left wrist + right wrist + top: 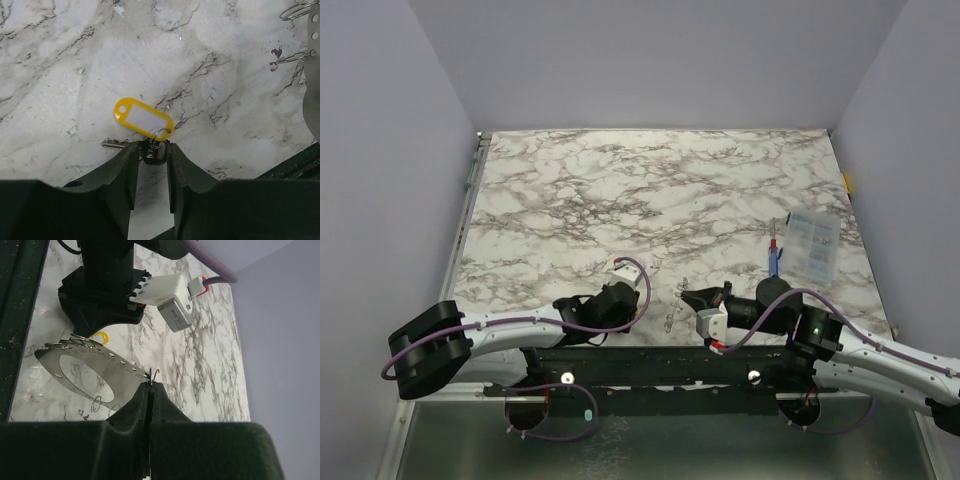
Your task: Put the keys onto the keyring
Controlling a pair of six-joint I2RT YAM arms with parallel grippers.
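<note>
- Grip on the left: the left jaws are still part open around the bunch of keys (120,144), tips down at the bench (75,60). One silvery blade pokes out flat at 9 o'clock.
- Just past those tips, at 12 o'clock, a small ring (161,134) joins the bunch to a yellow tag (143,117) lying flat on the bench.
- Well apart at 2 o'clock lies the keyring (294,56), a thin wire loop beside the rim of a grey disc (312,75). Another wire loop (297,11) sits above it at 1 o'clock.
- The right jaws are pressed together with no gap. The disc's rim and a bit of wire meet their tips, and I cannot tell which they pinch.
- From the right wrist, the disc spreads toward 10 o'clock, and the left arm's wrist (107,290) is beyond it at 11 o'clock.
- Step in hand, as I judge it: keys not yet held or threaded. The next move calls for closing the left jaws on the keys, and later lining up a key's hole with the wire end, slowly, since both are tiny.
</note>
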